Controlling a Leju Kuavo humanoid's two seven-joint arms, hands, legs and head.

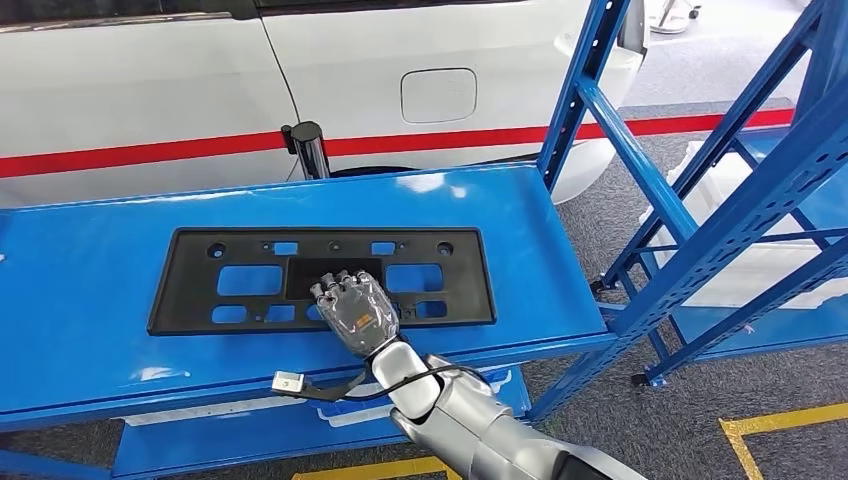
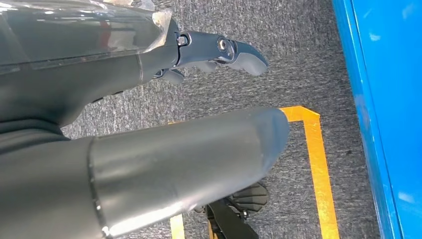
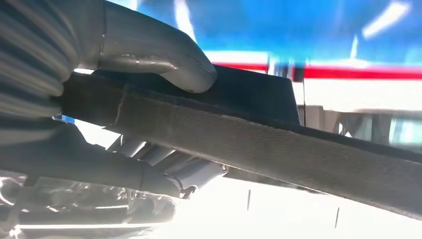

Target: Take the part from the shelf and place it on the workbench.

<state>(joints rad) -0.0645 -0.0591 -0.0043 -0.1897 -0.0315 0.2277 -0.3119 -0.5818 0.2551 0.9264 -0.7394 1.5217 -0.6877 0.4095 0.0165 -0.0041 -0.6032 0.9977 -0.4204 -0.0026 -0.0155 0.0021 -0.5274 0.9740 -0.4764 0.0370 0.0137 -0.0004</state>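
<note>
Your right hand grips the near edge of the black part, fingers above and thumb beneath, with the part held above the blue workbench. Let go unevenly and it may fall toward the front edge. Your left hand hangs slack, holding nothing.

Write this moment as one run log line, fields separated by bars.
right hand: grips near edge of black part | part: held above blue workbench | left hand: holds nothing, over floor

The part is held above the workbench, nearer its front edge. The right hand is set on the part's front middle. A car is parked behind the workbench; a shelf is stood at its right end.
</note>
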